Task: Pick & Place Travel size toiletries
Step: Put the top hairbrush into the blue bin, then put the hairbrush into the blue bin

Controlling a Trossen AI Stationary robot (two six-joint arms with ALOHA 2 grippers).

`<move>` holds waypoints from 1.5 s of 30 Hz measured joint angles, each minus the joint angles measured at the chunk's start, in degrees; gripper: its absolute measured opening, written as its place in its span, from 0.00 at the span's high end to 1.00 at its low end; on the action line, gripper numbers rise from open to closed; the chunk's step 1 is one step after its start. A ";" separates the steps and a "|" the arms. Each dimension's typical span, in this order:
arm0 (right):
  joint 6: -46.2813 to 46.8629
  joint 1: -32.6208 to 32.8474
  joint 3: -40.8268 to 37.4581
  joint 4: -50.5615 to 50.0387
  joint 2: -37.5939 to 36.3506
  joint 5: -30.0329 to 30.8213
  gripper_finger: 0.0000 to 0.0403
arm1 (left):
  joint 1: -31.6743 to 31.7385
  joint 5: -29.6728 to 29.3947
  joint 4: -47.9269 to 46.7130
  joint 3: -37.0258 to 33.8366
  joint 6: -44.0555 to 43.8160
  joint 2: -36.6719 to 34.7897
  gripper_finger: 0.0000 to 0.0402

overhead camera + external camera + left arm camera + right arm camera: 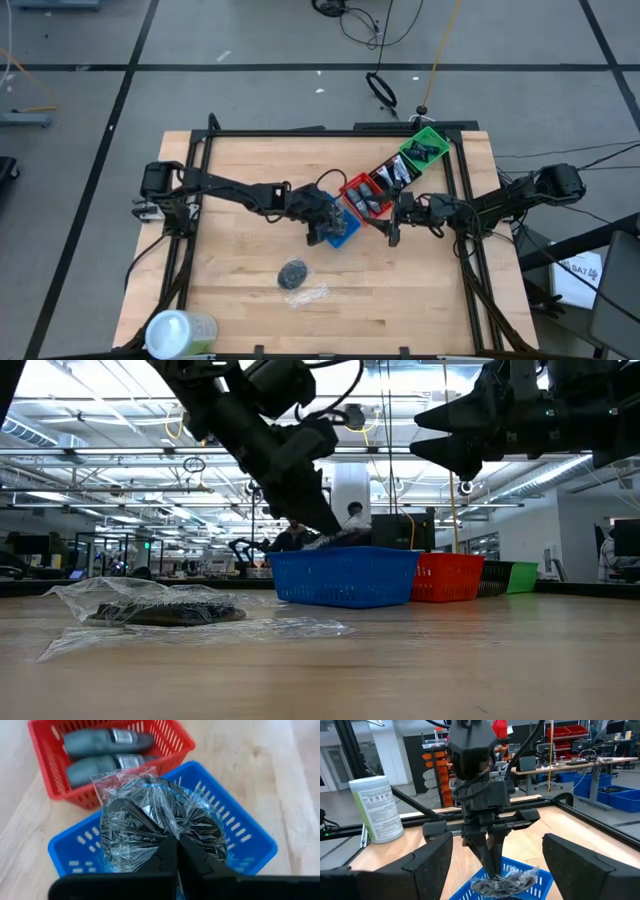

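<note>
Container [178, 333]: white top, mostly white body with green at one side, at about 7 o'clock on the table [250, 320], near the front edge, well apart from everything else.
Disc on the table [294, 274]: dark, round, lying flat at about 6 o'clock from the table's middle, still in clear wrap.
Loose wrapper [308, 295]: clear crumpled plastic just beside that disc, on its front side; the low view shows both [165, 614] lying low on the wood.
Left gripper [328, 222]: over the blue basket [343, 231], fingers pinched together on the clear wrap of a second dark disc [160, 832]; the wrist view shows the two fingertips [172, 855] meeting on the plastic.
Wrapped disc: hanging in the mouth of the blue basket, whether it touches the floor of the basket cannot be told.
Red basket [366, 193]: touching the blue one at its 1 o'clock side, holding two dark grey oblong packs [100, 752] side by side.
Black tray [392, 172]: next in the row, small items inside, too small to name.
Green basket [424, 148]: last in the row, toward 1 o'clock, dark items inside.
Right gripper [392, 225]: just right of the red basket, jaws spread wide, nothing between them.
</note>
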 joint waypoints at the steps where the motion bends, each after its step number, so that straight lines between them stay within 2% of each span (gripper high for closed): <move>1: -0.01 0.00 0.00 -0.10 0.00 0.00 0.27 | 0.05 -0.01 -0.70 0.00 -0.03 0.01 0.99; 6: -0.04 -0.07 0.00 -1.48 0.00 0.04 0.27 | 0.12 -3.94 -2.63 0.00 -0.07 -0.58 0.91; 9: -0.35 -0.07 0.00 -1.79 0.00 0.06 0.27 | -0.11 -5.99 -2.38 0.02 -0.05 -0.98 0.82; 15: -0.46 -0.07 0.00 -1.74 0.00 0.09 0.27 | -0.17 -6.20 -3.08 0.02 0.08 -1.97 0.62; 21: -0.48 -0.07 0.00 -1.81 0.00 0.11 0.27 | -2.30 -6.21 -12.97 0.02 0.76 -10.59 0.51; 24: -0.50 -0.07 0.00 -2.15 0.00 0.12 0.27 | -5.91 -6.29 -18.39 0.03 -1.77 -16.14 0.50; 26: -0.54 -0.07 0.00 -2.31 0.00 0.13 0.27 | -9.89 -10.33 -23.32 0.19 -7.15 -18.90 0.51; 28: -0.69 -0.07 0.00 -2.43 0.00 0.17 0.27 | -14.60 -15.77 -32.45 1.58 -13.18 -19.64 0.52; 31: -0.90 -0.07 0.00 -2.45 0.00 0.20 0.27 | -20.54 -15.81 -43.93 4.15 -23.93 -17.72 0.55; 34: -0.90 -0.07 0.02 -1.98 0.00 0.20 0.27 | -25.75 -13.73 -44.23 6.98 -30.36 -14.77 0.59; 37: -0.90 -0.07 0.02 -1.78 0.00 0.23 0.27 | -29.70 -13.28 -44.98 9.77 -31.59 -10.02 0.62; 45: -1.11 -0.07 0.02 -2.20 -0.02 0.27 0.27 | -30.78 -12.53 -45.19 15.73 -34.43 2.31 0.69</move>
